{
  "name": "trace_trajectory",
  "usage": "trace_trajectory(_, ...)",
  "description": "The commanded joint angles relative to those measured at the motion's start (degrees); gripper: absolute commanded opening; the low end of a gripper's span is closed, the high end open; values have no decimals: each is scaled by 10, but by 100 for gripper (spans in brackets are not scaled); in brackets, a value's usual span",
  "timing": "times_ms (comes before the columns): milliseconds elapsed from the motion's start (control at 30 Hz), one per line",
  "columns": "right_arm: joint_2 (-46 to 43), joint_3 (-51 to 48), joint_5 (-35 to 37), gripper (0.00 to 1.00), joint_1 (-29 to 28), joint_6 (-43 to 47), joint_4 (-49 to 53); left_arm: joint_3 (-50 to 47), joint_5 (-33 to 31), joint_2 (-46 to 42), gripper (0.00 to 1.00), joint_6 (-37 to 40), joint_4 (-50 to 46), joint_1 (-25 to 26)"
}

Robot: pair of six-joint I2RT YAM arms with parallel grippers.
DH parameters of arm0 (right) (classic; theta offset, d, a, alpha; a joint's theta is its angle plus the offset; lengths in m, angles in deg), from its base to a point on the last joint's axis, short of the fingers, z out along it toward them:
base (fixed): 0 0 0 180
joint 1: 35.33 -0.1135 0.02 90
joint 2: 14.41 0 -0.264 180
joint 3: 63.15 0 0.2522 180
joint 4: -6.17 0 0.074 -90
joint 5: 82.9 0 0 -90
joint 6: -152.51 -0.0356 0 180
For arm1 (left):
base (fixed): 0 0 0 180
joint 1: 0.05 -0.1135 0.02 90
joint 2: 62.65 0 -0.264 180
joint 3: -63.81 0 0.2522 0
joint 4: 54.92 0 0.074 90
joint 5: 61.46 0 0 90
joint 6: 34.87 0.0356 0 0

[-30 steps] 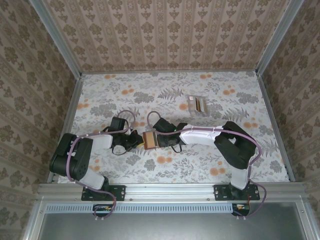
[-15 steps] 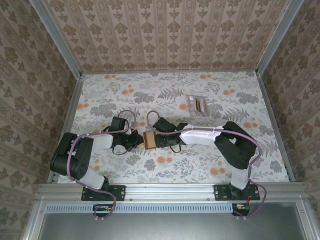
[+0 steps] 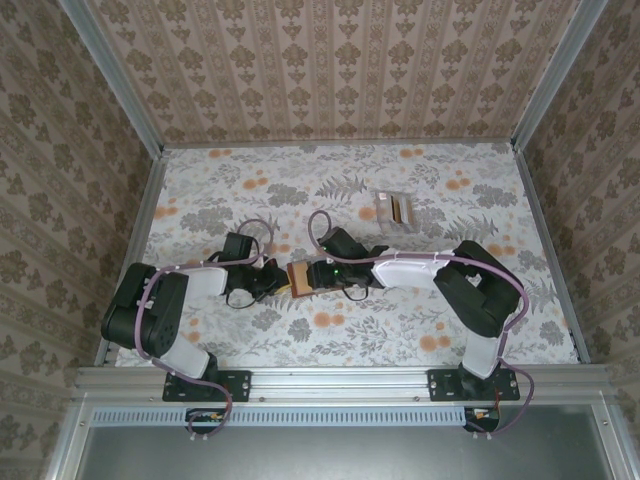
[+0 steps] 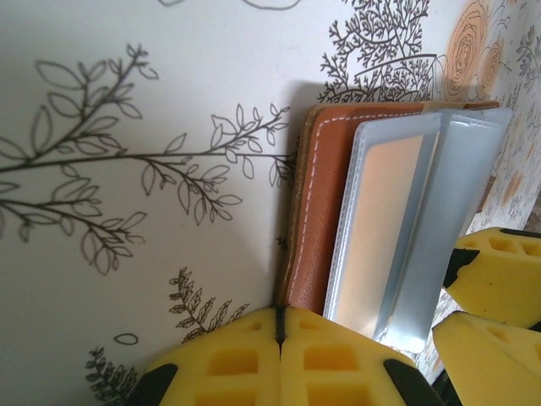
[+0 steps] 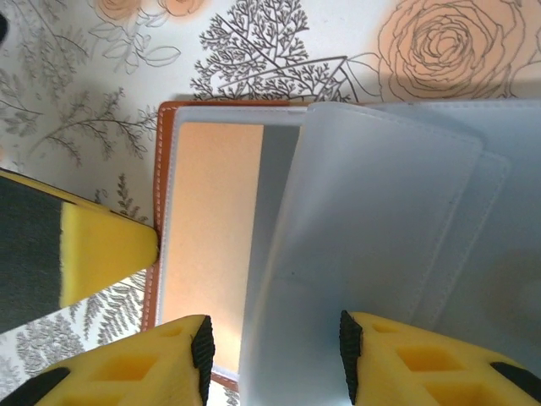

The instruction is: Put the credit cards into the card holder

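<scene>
Near the middle of the flowered table (image 3: 230,175), our left gripper (image 4: 279,326) is pinched shut on the brown leather edge of the card holder (image 4: 311,203). Our right gripper (image 5: 272,355) stands partly open astride its clear sleeves (image 5: 380,211), gripping nothing. One tan card (image 5: 211,237) sits in a sleeve; other credit cards (image 3: 393,210) lie well apart, farther back

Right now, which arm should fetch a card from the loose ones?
Right. The right tool is open, and the loose cards lie on its side of the table. The left tool is shut against the card holder's leather edge, probably steadying it.
</scene>
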Motion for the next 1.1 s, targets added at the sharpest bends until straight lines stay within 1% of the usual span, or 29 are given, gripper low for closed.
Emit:
trace_trajectory(0, 6, -10, -49, 47, 6, -16, -59, 3, -8, 17, 0, -4, -17, 9)
trace_trajectory(100, 12, -4, -72, 48, 7, -11, -78, 3, -7, 17, 0, -4, -15, 9)
trace_trajectory(300, 21, 27, -95, 48, 10, 13, -77, 7, -7, 8, 0, -4, -18, 8)
trace_trajectory(333, 21, 32, -100, 48, 11, 15, -78, 9, -7, 4, 1, -3, -21, 8)
trace_trajectory(433, 30, 51, -113, 48, 17, 25, -70, 18, -11, -10, 10, -2, -35, 6)
trace_trajectory(533, 58, 76, -166, 48, 33, 14, -86, 27, -15, -28, 16, -1, -47, 5)
trace_trajectory(600, 76, 91, -194, 48, 44, 7, -94, 33, -15, -39, 19, 2, -56, 2)
trace_trajectory(733, 88, 122, -209, 48, 52, 17, -73, 41, -14, -57, 21, 9, -79, -11)
trace_trajectory(833, 51, 113, -174, 48, 61, 21, -45, 46, -14, -67, 23, 12, -87, -15)
trace_trajectory(900, 14, 96, -130, 49, 66, 31, -4, 51, -16, -70, 24, 18, -97, -14)
trace_trajectory(967, -20, 88, -95, 51, 68, 51, 62, 53, -21, -74, 26, 24, -105, -14)
trace_trajectory(1067, -56, 54, -49, 49, 70, 42, 120, 56, -30, -79, 30, 33, -116, -13)
